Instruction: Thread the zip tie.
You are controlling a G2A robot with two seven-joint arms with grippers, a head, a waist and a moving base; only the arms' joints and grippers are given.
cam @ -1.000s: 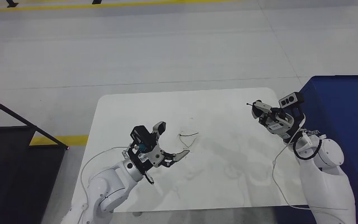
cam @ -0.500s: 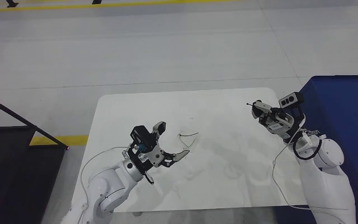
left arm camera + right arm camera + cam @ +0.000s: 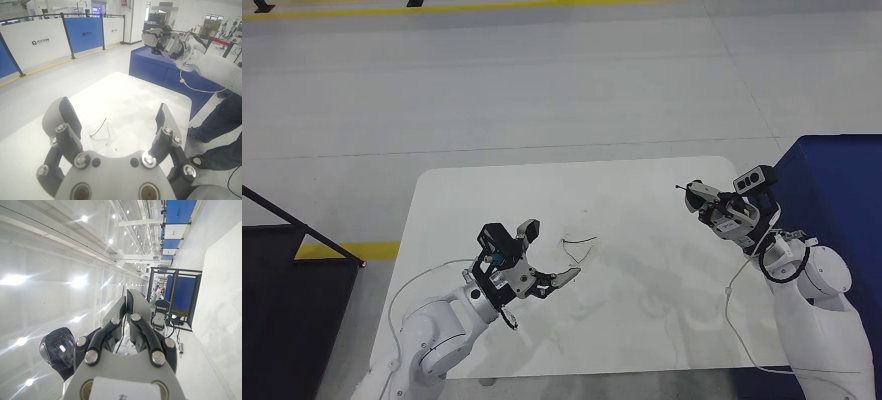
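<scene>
top: overhead, table [image 3: 662,200] | left wrist: close, across table | right wrist: ceilingward

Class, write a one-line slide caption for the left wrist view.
Open left gripper near zip tie lying on white table.

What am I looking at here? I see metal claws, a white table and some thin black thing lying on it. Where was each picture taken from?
This is a two-armed robot at a white table. One picture looks down from a camera above its arms; the other two come from cameras on its wrists, each showing that arm's own claw, called a gripper. The left gripper is open above the table, near a thin black plastic zip tie lying loose beside a pale thin strand. The right gripper is raised in the air near the table's edge, shut on a thin black strip, probably another zip tie.
</scene>
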